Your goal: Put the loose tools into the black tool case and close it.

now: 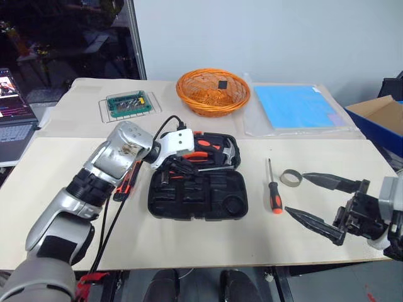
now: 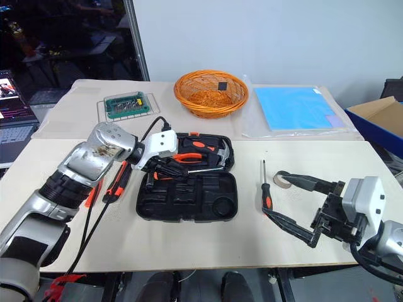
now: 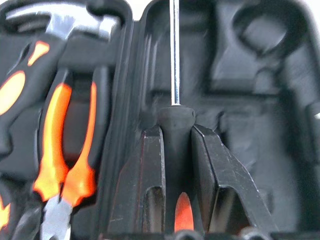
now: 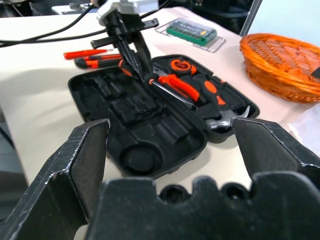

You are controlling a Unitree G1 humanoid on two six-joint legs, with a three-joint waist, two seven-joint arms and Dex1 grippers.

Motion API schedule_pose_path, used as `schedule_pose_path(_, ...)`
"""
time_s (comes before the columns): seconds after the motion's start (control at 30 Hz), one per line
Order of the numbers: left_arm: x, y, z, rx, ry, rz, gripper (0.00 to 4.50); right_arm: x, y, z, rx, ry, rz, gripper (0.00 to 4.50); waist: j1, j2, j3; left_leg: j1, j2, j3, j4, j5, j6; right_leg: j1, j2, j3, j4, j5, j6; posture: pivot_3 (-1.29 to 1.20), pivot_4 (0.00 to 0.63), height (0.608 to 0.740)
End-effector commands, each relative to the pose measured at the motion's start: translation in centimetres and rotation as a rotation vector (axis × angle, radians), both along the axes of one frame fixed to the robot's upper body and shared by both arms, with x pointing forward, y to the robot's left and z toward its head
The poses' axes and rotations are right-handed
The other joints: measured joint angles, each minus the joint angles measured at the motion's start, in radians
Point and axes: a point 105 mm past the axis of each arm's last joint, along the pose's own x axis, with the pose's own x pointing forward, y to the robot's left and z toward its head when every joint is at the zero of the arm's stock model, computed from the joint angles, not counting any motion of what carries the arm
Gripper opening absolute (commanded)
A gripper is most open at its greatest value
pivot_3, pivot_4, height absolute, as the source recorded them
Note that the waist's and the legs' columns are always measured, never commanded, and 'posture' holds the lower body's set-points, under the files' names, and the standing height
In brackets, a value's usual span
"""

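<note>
Surface: pale tabletop (image 1: 208,242); grey wall behind.
Case (image 2: 189,196): black, lying open mid-table, moulded recesses showing.
Left gripper (image 4: 134,56): clamped on screwdriver (image 3: 175,75), over case.
Right gripper (image 1: 318,201): fingers spread, empty, near second screwdriver (image 1: 274,195) and tape ring (image 1: 290,178).

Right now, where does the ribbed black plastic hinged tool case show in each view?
Left eye view: black tool case lies open, mid-table.
Right eye view: open, slightly left of centre.
Left wrist view: its moulded recesses behind the gripped screwdriver.
Right wrist view: open beyond the right gripper.
Shared landmark: orange-handled pliers inside it.
</note>
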Motion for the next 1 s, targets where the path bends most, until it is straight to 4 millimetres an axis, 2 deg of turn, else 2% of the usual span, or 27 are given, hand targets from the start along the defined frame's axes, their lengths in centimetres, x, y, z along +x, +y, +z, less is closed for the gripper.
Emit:
schedule_pose_path(0.03,0.8,0.3,0.2,0.053,-0.047,-0.006,0.56,-0.4,0.7,1.1,-0.030,-0.069,0.016,4.50,0.004,0.000,0.000,0.000,-0.001,0.000,0.000,0.000,0.000,0.000,0.000,0.000,0.000,0.000,0.000,0.00,0.150,0.740)
schedule_pose_path(0.27,2.0,0.9,-1.4,0.115,-0.063,0.016,0.56,-0.4,1.4,1.2,-0.022,-0.072,0.019,4.50,0.014,0.000,0.000,-0.002,-0.001,0.000,0.000,0.000,0.000,-0.001,-0.001,0.000,-0.001,-0.001,0.001,0.00,0.150,0.740)
schedule_pose_path(0.47,2.1,-0.1,-1.9,0.116,-0.078,-0.030,0.56,-0.4,1.5,1.3,-0.019,-0.074,0.016,4.50,0.014,0.000,0.000,-0.002,-0.001,-0.001,0.000,0.000,0.000,0.000,-0.001,0.000,-0.001,-0.001,0.001,0.00,0.150,0.740)
schedule_pose_path(0.53,2.4,-0.1,-1.8,0.114,-0.104,-0.038,1.35,-0.3,1.6,1.3,-0.018,-0.074,0.017,4.50,0.015,0.000,0.000,-0.002,-0.002,-0.001,0.001,0.000,0.000,0.000,-0.001,0.000,-0.001,-0.001,0.001,0.00,0.150,0.740)
schedule_pose_path(0.57,2.5,-0.1,-1.7,0.110,-0.112,-0.039,1.55,-0.4,1.6,1.3,-0.017,-0.074,0.017,4.50,0.018,0.001,-0.001,-0.002,-0.002,-0.001,0.001,0.000,0.000,0.001,-0.001,0.000,-0.001,-0.001,0.001,0.00,0.150,0.740)
schedule_pose_path(0.7,1.6,0.1,2.4,-0.098,-0.132,-0.038,2.97,-0.6,1.7,1.3,-0.015,-0.070,0.015,4.50,0.022,0.001,-0.001,-0.003,-0.002,-0.001,0.001,0.000,0.000,0.000,-0.001,0.000,-0.001,-0.001,0.001,0.00,0.150,0.740)
schedule_pose_path(0.77,0.9,0.7,3.8,-0.184,-0.148,-0.016,2.97,-0.7,1.6,1.2,-0.015,-0.066,0.010,4.50,0.016,0.001,-0.001,-0.004,-0.002,-0.002,0.001,0.000,0.000,-0.001,-0.001,0.000,-0.001,-0.001,0.001,0.00,0.150,0.740)
schedule_pose_path(0.83,-0.1,1.1,4.4,-0.280,-0.071,0.027,2.97,-0.6,1.5,1.2,-0.010,-0.068,0.000,4.50,0.008,0.001,-0.001,-0.003,-0.002,-0.002,0.001,0.000,0.000,0.000,-0.001,0.000,-0.001,-0.001,0.002,0.00,0.150,0.740)
schedule_pose_path(0.93,-0.4,0.9,3.6,-0.422,-0.064,0.151,2.16,-0.3,1.6,1.1,0.005,-0.073,-0.020,4.50,0.009,0.006,-0.003,-0.002,-0.002,-0.003,0.001,0.000,0.001,0.001,-0.002,0.000,0.000,0.001,0.007,0.00,0.150,0.740)
schedule_pose_path(1.0,-0.2,0.4,2.8,-0.510,-0.072,0.240,1.37,-0.1,1.6,1.0,0.014,-0.075,-0.033,4.50,0.011,0.006,-0.004,-0.002,-0.003,-0.003,0.001,0.000,0.001,0.001,-0.002,0.000,0.000,0.000,0.008,0.00,0.150,0.740)
